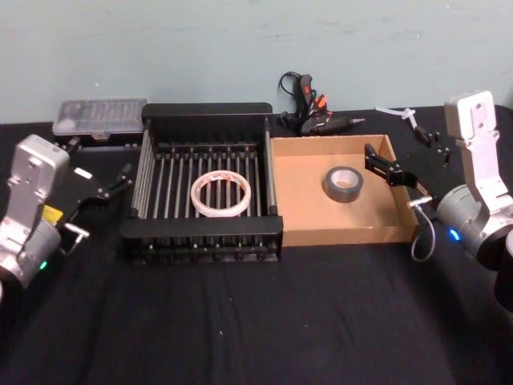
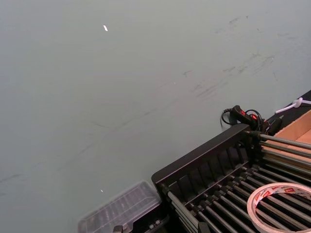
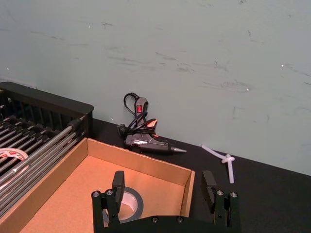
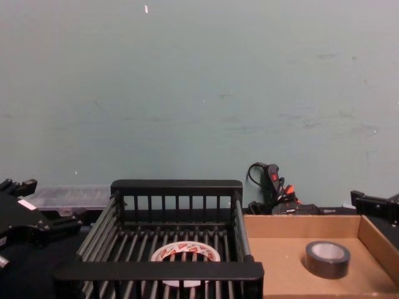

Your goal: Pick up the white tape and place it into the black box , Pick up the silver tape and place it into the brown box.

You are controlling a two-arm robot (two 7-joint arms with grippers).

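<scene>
While the white tape [image 1: 221, 193] lies in the black box [image 1: 207, 114] and the silver tape [image 1: 343, 184] in the brown box [image 1: 298, 191], the right claw [image 1: 388, 167] is held spread over the tray's right wall — the left claw [image 1: 117, 181], fingers apart, is kept left of the crate.

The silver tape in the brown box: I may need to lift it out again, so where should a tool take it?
Judging by its pose, from above. The silver tape lies flat in the brown box, hole up, so one finger can drop into the core and one outside, pinching the wall. The right tool, open over the right rim, sits nearest.
</scene>
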